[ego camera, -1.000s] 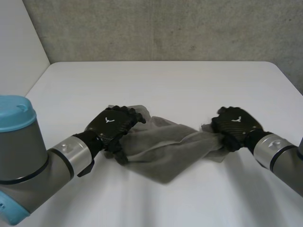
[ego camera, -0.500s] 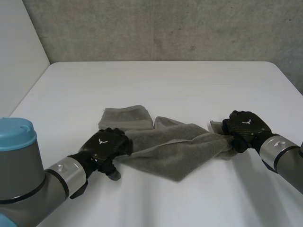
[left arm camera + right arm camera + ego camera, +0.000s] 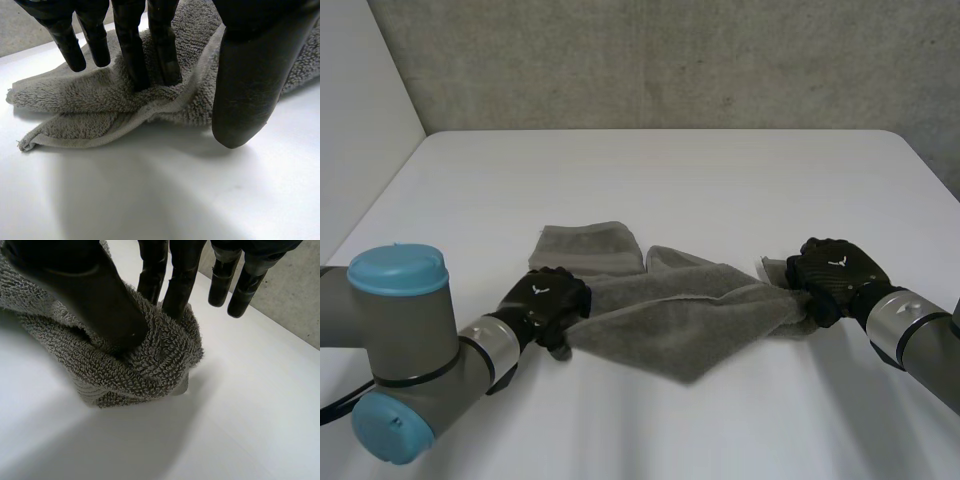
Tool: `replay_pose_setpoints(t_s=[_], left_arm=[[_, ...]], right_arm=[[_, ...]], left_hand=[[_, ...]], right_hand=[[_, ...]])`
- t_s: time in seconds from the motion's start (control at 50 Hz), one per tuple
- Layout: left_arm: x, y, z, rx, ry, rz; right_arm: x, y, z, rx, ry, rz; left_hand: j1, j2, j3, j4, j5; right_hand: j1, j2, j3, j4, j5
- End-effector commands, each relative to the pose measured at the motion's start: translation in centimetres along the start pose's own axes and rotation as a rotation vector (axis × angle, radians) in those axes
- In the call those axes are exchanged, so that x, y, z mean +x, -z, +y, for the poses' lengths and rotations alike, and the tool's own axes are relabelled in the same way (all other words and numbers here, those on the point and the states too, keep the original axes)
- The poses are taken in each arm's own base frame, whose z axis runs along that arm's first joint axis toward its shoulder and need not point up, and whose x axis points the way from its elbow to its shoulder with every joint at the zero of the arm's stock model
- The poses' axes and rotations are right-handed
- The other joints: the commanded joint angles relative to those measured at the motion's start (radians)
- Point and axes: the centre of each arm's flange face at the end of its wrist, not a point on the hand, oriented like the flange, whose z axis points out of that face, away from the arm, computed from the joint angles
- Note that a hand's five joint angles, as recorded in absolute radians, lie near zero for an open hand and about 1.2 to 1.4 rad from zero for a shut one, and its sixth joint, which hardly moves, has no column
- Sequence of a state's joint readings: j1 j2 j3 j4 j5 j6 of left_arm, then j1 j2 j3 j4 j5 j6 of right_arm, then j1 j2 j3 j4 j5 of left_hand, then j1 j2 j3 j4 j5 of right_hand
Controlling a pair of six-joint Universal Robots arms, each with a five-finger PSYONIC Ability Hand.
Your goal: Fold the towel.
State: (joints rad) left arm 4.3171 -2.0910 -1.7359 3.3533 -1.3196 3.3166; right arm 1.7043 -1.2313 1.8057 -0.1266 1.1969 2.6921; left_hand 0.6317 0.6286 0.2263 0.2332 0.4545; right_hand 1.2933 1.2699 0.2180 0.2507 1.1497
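Since half a second ago the left arm (image 3: 410, 350) has swung up and inward, so its blue cap stands higher. The left hand (image 3: 545, 300) has moved only a little along the near left part of the towel (image 3: 680, 310). The right hand (image 3: 830, 272) has shifted slightly toward the left one.

There is no writing to read. Each hand carries only a small white mark (image 3: 538, 291) on its back, shaped like a wing or a V.

In the left wrist view, the left hand's fingers (image 3: 132, 50) press down into a raised fold of the towel (image 3: 100, 95). The thumb (image 3: 255, 75) stands on the other side of this fold, so the hand pinches the cloth near its left end. In the right wrist view, the right hand's thumb (image 3: 85, 290) is pushed deep into a bunched lump of towel (image 3: 145, 365). Two fingers (image 3: 182, 275) close on the lump from the other side, and the remaining fingers stay straight above the table (image 3: 250, 415).

The towel lies on the white table (image 3: 670, 180), a bit nearer to the robot than the middle. Its long axis runs from left to right, between the two hands. A flat folded flap lies just behind the left hand, and one pointed corner hangs toward the robot.
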Motion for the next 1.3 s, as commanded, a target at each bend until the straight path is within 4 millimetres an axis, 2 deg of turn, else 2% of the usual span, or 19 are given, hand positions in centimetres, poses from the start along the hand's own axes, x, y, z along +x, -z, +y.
replay_pose_setpoints(t_s=[0.02, 0.12, 0.16, 0.34, 0.38, 0.46, 0.54, 0.68, 0.76, 0.8, 0.82, 0.84, 0.88, 0.92, 1.0, 1.04, 1.12, 1.16, 1.3], left_arm=[[-0.1, -0.4, -0.3, 0.016, -0.005, -0.001], [-0.1, -0.5, -0.4, 0.027, -0.009, -0.003], [0.0, -0.6, -0.4, 0.036, -0.010, 0.002], [0.0, 0.3, -1.7, 0.061, -0.013, 0.014], [-0.7, 2.2, -5.0, 0.159, -0.032, 0.009], [-2.9, 3.0, -7.3, 0.238, -0.038, -0.025], [-5.7, 2.9, -10.5, 0.330, -0.061, -0.060], [-7.3, 0.6, -13.7, 0.407, -0.097, -0.067], [-8.0, -0.1, -16.6, 0.492, -0.129, -0.088], [-8.1, 0.7, -20.1, 0.601, -0.167, -0.104], [-8.1, 0.7, -20.2, 0.602, -0.167, -0.104], [-7.8, 1.4, -21.6, 0.656, -0.188, -0.118], [-7.4, 2.7, -23.5, 0.738, -0.206, -0.144], [-7.1, 4.7, -25.3, 0.835, -0.226, -0.184], [-6.2, 8.2, -25.4, 0.967, -0.255, -0.212], [-6.0, 8.4, -24.4, 0.960, -0.263, -0.202], [-6.4, 7.6, -19.1, 0.833, -0.282, -0.123], [-6.6, 7.3, -17.0, 0.776, -0.275, -0.092], [-4.9, 6.3, -8.8, 0.531, -0.165, 0.056]], right_arm=[[0.0, 0.0, 0.0, -0.003, -0.001, -0.002], [0.0, 0.0, 0.0, -0.004, -0.002, -0.002], [0.0, 0.0, 0.0, -0.004, -0.002, -0.002], [-0.2, 1.2, -0.7, -0.069, -0.004, -0.044], [-0.4, 1.9, -1.4, -0.096, 0.000, -0.083], [-0.8, 3.1, -2.9, -0.110, 0.027, -0.176], [-0.8, 3.2, -5.6, -0.034, 0.096, -0.264], [0.5, 0.8, -10.3, 0.132, 0.206, -0.241], [1.6, -0.4, -16.3, 0.360, 0.320, -0.132], [2.3, -0.3, -18.8, 0.464, 0.338, -0.046], [3.0, 0.3, -21.2, 0.581, 0.323, 0.052], [3.1, 0.3, -21.2, 0.582, 0.323, 0.053], [4.2, 2.8, -24.7, 0.814, 0.235, 0.197], [4.6, 4.2, -25.1, 0.883, 0.199, 0.225], [3.4, 5.0, -23.3, 0.860, 0.180, 0.157], [1.8, 4.2, -19.5, 0.737, 0.162, 0.054], [0.2, 3.9, -15.2, 0.573, 0.141, -0.025], [0.7, 3.6, -10.8, 0.401, 0.151, -0.026], [1.0, 4.2, -4.6, 0.119, 0.129, -0.047]], left_hand=[[0.013, 0.016, -0.052, -0.059, 0.016], [0.301, 0.304, -0.052, -0.059, 0.304], [0.739, 0.742, -0.052, -0.059, 0.742], [0.765, 0.768, -0.052, -0.059, 0.767], [0.765, 0.768, -0.052, -0.059, 0.767], [0.765, 0.768, -0.052, -0.059, 0.767], [0.765, 0.768, -0.052, -0.059, 0.767], [0.765, 0.768, -0.052, -0.059, 0.767], [0.765, 0.768, -0.052, -0.059, 0.767], [0.765, 0.768, -0.052, -0.059, 0.767], [0.765, 0.768, -0.052, -0.059, 0.767], [0.765, 0.768, -0.052, -0.059, 0.767], [0.765, 0.768, -0.052, -0.059, 0.767], [0.765, 0.768, -0.052, -0.059, 0.767], [0.765, 0.768, -0.052, -0.059, 0.767], [0.765, 0.768, -0.052, -0.059, 0.767], [0.765, 0.768, -0.052, -0.059, 0.767], [0.765, 0.768, -0.052, -0.059, 0.767], [0.765, 0.768, -0.052, -0.059, 0.767]], right_hand=[[0.103, 0.126, -0.043, -0.076, 0.072], [0.103, 0.126, -0.043, -0.076, 0.072], [0.103, 0.126, -0.043, -0.076, 0.072], [0.103, 0.126, -0.043, -0.076, 0.072], [0.103, 0.126, -0.043, -0.076, 0.072], [0.103, 0.126, -0.043, -0.076, 0.072], [0.103, 0.126, -0.043, -0.076, 0.072], [0.103, 0.126, -0.043, -0.076, 0.072], [0.103, 0.126, -0.043, -0.076, 0.072], [0.103, 0.126, -0.043, -0.076, 0.072], [0.103, 0.126, -0.043, -0.076, 0.072], [0.103, 0.126, -0.043, -0.076, 0.072], [0.103, 0.126, -0.043, -0.076, 0.072], [0.103, 0.126, -0.043, -0.076, 0.072], [0.103, 0.126, -0.043, -0.076, 0.072], [0.103, 0.126, -0.043, -0.076, 0.072], [0.103, 0.126, -0.043, -0.076, 0.072], [0.103, 0.126, -0.043, -0.076, 0.072], [0.017, 0.040, -0.043, -0.076, -0.014]])
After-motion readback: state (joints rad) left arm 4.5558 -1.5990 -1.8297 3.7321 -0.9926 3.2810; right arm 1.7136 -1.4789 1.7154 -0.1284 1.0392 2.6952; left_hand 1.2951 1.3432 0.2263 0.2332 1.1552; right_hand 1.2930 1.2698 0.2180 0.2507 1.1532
